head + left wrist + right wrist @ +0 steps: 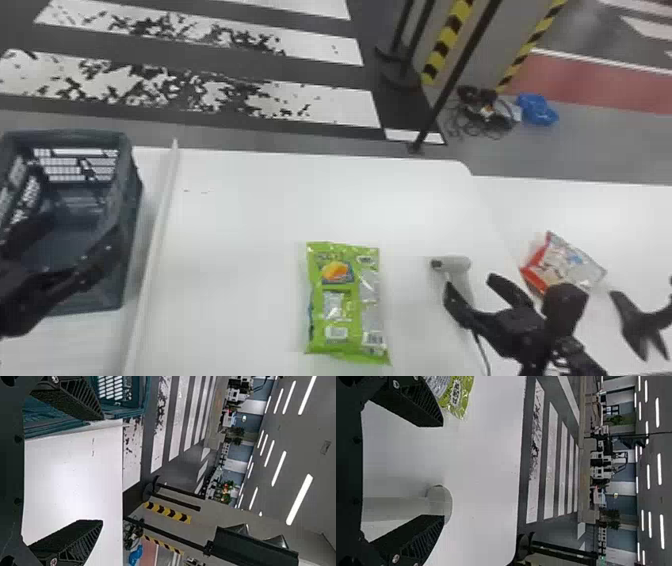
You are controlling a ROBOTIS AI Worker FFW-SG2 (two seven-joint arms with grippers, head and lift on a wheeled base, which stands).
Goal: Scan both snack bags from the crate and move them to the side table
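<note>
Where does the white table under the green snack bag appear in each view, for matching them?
Head view: the white table is lower middle, under the green snack bag.
Left wrist view: beside the crate, across the left gripper's opening.
Right wrist view: beneath the scanner.
Shared landmark: white floor stripes beyond the table.

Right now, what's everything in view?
Crate: one, dark grey, left
Snack bag: one, green, mid-table
Second snack bag: one, red-white, side table
Scanner: one, grey, centre-right
Main table: one, white, centre
Side table: one, white, right
Strip: one, white, beside crate
Bundle: one, blue, floor beyond
Cables: several, black, beside bundle
Floor stripes: several, white, beyond
Unidentified object: one, black, far right
Left end effector: one, black, over crate
Right end effector: one, black, at scanner
</note>
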